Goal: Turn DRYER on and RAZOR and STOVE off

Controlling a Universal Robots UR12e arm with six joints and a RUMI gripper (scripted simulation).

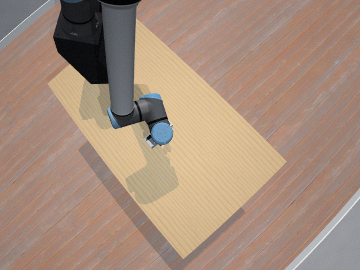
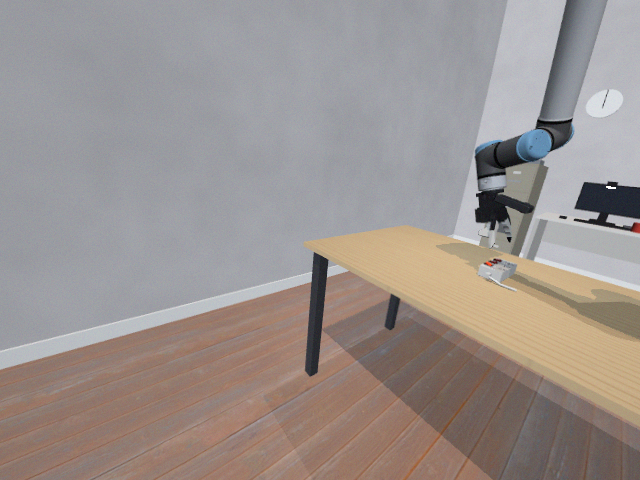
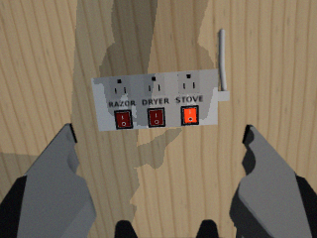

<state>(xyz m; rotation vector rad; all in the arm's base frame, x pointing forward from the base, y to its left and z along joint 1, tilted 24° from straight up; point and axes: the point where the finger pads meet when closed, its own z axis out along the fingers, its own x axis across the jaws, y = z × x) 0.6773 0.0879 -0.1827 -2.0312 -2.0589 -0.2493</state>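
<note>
From the top, the arm's wrist hides all but a pale corner of the power strip near the middle of the worktop. From the exterior, the claw hangs above the strip, which lies face up. From the wrist, the claw is spread wide and empty; STOVE's switch glows, DRYER's switch and RAZOR's switch are dark, and they sit so close together that a broad finger could well tip two at once.

Grey power strip, bright orange STOVE switch
</note>
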